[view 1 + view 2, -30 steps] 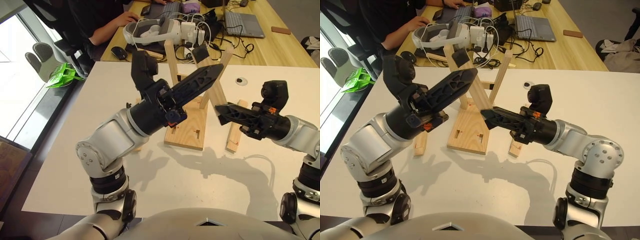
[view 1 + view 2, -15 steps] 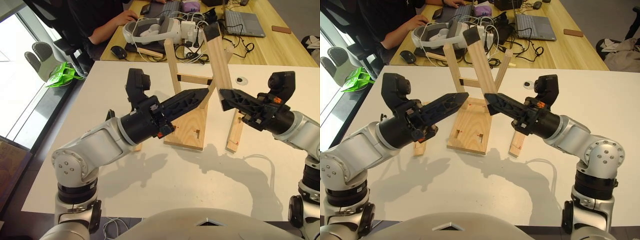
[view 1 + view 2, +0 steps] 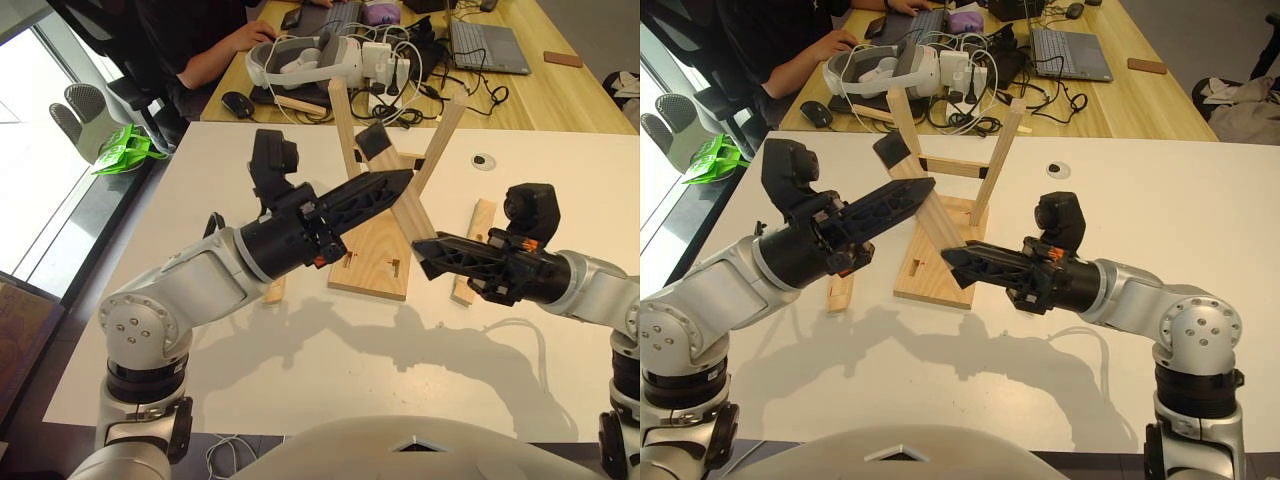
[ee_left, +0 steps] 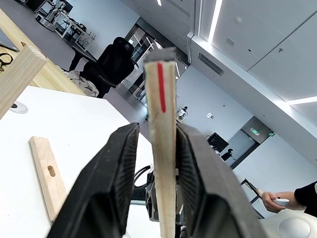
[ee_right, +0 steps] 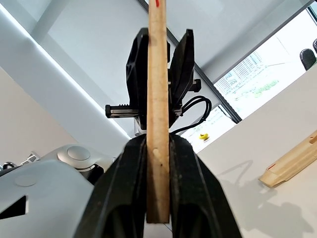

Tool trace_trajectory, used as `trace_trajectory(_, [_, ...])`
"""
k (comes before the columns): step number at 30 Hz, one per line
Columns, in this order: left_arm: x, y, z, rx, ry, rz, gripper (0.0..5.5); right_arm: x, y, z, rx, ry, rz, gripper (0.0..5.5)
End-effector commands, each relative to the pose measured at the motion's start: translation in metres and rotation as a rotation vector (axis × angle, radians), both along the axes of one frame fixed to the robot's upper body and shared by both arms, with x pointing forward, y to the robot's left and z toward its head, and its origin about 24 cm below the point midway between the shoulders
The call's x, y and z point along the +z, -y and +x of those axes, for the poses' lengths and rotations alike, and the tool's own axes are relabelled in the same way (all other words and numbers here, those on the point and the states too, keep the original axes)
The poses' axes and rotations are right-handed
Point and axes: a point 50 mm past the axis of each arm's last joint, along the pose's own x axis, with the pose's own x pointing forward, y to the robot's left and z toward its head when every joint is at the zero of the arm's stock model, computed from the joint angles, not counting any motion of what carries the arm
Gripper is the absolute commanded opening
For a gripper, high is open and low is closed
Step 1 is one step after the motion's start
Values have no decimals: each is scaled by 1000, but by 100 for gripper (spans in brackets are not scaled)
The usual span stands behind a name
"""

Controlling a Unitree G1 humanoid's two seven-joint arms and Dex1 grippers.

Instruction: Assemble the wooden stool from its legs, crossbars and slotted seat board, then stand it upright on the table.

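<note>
**Status.** The left claw (image 3: pixel 395 187) and the right claw (image 3: pixel 424 249) are both on one crossbar (image 3: pixel 412 216), held tilted in the air above the seat board (image 3: pixel 372 262). The left claw is closing around the crossbar's middle. The right claw holds its lower end, at about 5 o'clock from the left. Only the right wrist view shows the wood pinched flat between the fingers.

**Layout.** The board lies flat at the centre of the counter (image 3: pixel 330 365). Two legs joined by a crossbar (image 3: pixel 400 158) rise from the board's 12 o'clock end, splayed apart, and appear seated there. One loose leg (image 3: pixel 483 218) lies at the board's 3 o'clock, another (image 3: pixel 273 291) at its 9 o'clock.

**Risks, as judged.**
- The held crossbar's black upper end sits close to the standing pair, so a swing could knock them out of their slots.
- With two claws on one piece, any mismatch between the arms could twist it or make it slip.
- Nothing restrains the board. An off-angle push into a slot would likely slide it or jam the leg.
- Stool far from complete.
</note>
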Motion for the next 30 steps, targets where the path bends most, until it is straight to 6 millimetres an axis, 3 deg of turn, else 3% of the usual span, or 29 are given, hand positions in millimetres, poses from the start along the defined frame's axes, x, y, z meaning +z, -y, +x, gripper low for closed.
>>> trace_trajectory(1, [7,-2,-2,-11,16,-46,62,0,2,-1,9,14,-22,39])
trace_trajectory(9, [10,-2,-9,-72,15,-81,41,1,6,5,-10,39,-31,39])
trace_trajectory(10, [10,-2,-10,-77,17,-80,41,1,6,5,-13,46,-34,76])
trace_trajectory(13, [9,-2,-10,-89,20,-67,41,4,5,7,-33,64,-15,120])
trace_trajectory(16, [6,-3,-8,-65,11,-43,41,3,5,15,-104,64,-22,129])
trace_trajectory(18, [3,-7,0,16,6,-5,41,0,10,25,-185,51,-54,136])
trace_trajectory(20, [-2,-19,21,231,30,102,41,5,22,36,-275,71,-63,136])
trace_trajectory(23, [-9,-35,47,526,155,369,41,19,32,45,-345,112,-33,136])
trace_trajectory(26, [-6,-25,51,615,274,482,41,22,14,30,-200,173,-64,136])
trace_trajectory(30, [1,3,42,561,340,459,41,-10,-17,8,-30,201,-235,136])
